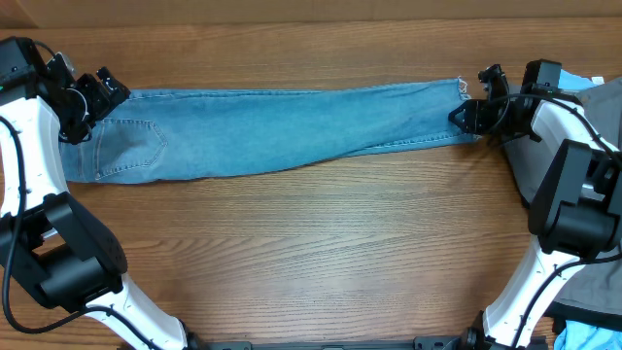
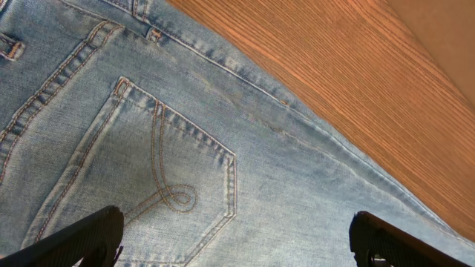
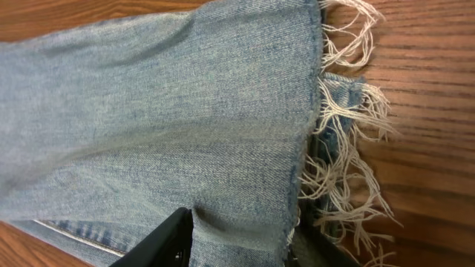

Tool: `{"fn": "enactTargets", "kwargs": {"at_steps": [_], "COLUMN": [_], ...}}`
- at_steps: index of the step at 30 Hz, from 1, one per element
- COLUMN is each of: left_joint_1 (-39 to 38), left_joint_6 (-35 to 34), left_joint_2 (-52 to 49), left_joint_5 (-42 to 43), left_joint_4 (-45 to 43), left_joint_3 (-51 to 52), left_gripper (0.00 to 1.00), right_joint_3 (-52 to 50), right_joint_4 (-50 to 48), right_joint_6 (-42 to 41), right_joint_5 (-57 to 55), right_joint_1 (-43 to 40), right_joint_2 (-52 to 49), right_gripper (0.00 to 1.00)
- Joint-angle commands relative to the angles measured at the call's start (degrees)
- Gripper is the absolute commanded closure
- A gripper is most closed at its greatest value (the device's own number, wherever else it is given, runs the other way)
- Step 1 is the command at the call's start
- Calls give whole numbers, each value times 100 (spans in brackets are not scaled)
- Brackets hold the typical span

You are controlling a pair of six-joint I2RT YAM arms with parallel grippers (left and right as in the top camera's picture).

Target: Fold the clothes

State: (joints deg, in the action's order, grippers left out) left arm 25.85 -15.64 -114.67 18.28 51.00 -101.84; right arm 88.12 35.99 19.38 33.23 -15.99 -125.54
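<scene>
The light-blue denim jeans (image 1: 292,131) lie stretched across the far half of the table, waist at the left and frayed ankle hems (image 1: 461,87) at the right. My left gripper (image 1: 92,102) is open just above the waist end. In the left wrist view its fingers (image 2: 237,241) are spread wide over the denim (image 2: 297,185) beside a back pocket (image 2: 163,170). My right gripper (image 1: 465,115) is at the ankle end. In the right wrist view its fingers (image 3: 245,245) are closing on the denim (image 3: 185,111) next to the frayed hem (image 3: 341,163).
The wooden table (image 1: 311,253) runs bare in front of the jeans. Grey trousers (image 1: 595,287) and a bright-blue garment (image 1: 588,335) lie at the right edge behind my right arm. Bare wood (image 2: 356,74) shows past the jeans' far edge.
</scene>
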Motion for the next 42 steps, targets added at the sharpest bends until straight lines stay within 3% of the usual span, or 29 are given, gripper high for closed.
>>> {"fn": "enactTargets", "kwargs": {"at_steps": [1,15,40,41,42], "left_joint_1": [0,0,0,0,0], "left_joint_6": [66,66,66,66,66], "left_joint_2": [140,140,140,140,140], "left_joint_5": [59,61,61,61,61], "left_joint_4": [-24,-24,-24,-24,-22], "left_joint_3": [-151,-151,-151,-151,-151], "left_gripper": [0,0,0,0,0], "right_joint_3": [90,374,181,181,181], "right_joint_4": [74,691,1309,1307,1303], "right_joint_6": [13,-334,-310,-315,-328], "right_joint_5": [101,-531,-1569,-1650,-1731], "right_joint_1": [22,15,-26,-26,-26], "right_joint_2": [205,767,603,603,605], "right_gripper": [70,96,96,94,82]}}
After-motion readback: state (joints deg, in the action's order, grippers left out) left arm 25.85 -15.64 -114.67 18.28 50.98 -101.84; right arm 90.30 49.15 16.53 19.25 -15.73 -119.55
